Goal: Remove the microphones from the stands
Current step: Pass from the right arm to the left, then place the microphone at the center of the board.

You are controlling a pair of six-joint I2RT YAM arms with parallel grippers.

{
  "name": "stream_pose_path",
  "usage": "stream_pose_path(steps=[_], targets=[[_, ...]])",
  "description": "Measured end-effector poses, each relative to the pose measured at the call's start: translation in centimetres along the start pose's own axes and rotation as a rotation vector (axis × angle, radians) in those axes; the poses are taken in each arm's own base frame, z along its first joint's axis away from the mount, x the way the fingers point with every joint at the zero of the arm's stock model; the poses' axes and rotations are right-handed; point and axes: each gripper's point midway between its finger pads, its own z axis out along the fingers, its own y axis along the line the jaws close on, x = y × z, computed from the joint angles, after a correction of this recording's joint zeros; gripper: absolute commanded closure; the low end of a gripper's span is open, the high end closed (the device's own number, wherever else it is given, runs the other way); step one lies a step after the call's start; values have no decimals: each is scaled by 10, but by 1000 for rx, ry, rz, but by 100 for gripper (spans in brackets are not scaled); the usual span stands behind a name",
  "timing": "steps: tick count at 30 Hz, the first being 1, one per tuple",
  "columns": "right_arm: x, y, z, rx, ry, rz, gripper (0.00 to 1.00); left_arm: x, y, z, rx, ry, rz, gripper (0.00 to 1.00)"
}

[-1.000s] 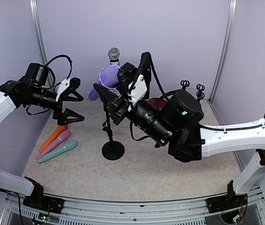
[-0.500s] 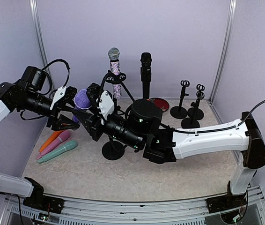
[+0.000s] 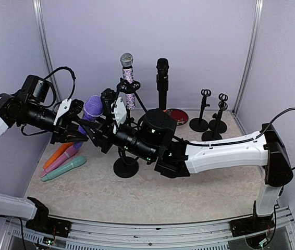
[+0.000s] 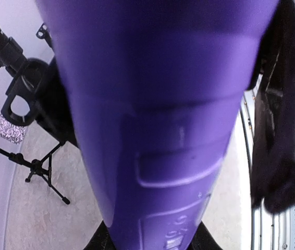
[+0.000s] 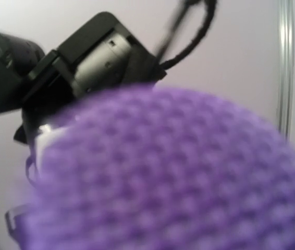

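Left part of the bench (image 3: pixel 199 192): left hand (image 3: pixel 78 130) pinched on the handle of the purple microphone (image 3: pixel 91 108), held aloft and clear of the round-based stand (image 3: pixel 125 166) just to the right. Reads as a handover, freeing the long-reaching arm. Next, right hand (image 3: pixel 103 124) close against the mesh head; partly spread and opening. Versus a second ago: left hand no longer wide, microphone carried leftward from above the stand.

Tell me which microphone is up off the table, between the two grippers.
The purple microphone, up in mid-air. The glitter microphone and black microphone stand upright behind; the orange microphone, pink microphone and teal microphone lie on the table.
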Motion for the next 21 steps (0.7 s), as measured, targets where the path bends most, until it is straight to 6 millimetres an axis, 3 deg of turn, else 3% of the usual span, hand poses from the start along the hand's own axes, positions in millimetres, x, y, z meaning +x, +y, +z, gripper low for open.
stream_pose_path(steps=[5, 8, 10, 14, 18, 21], targets=[[14, -5, -18, 24, 49, -33, 38, 31, 6, 6, -56, 90, -16, 93], [26, -10, -33, 42, 108, -47, 37, 61, 14, 7, -121, 169, -33, 93], [23, -12, -44, 48, 115, -58, 37, 92, 22, 4, -172, 256, -76, 93], [-11, -18, -69, 81, 67, -67, 35, 178, 27, -3, -239, 463, -235, 93], [-41, -31, -93, 145, 9, -71, 30, 252, 2, -4, -238, 639, -339, 86], [-38, -40, -103, 199, 19, -77, 29, 289, -20, 1, -213, 734, -362, 78]])
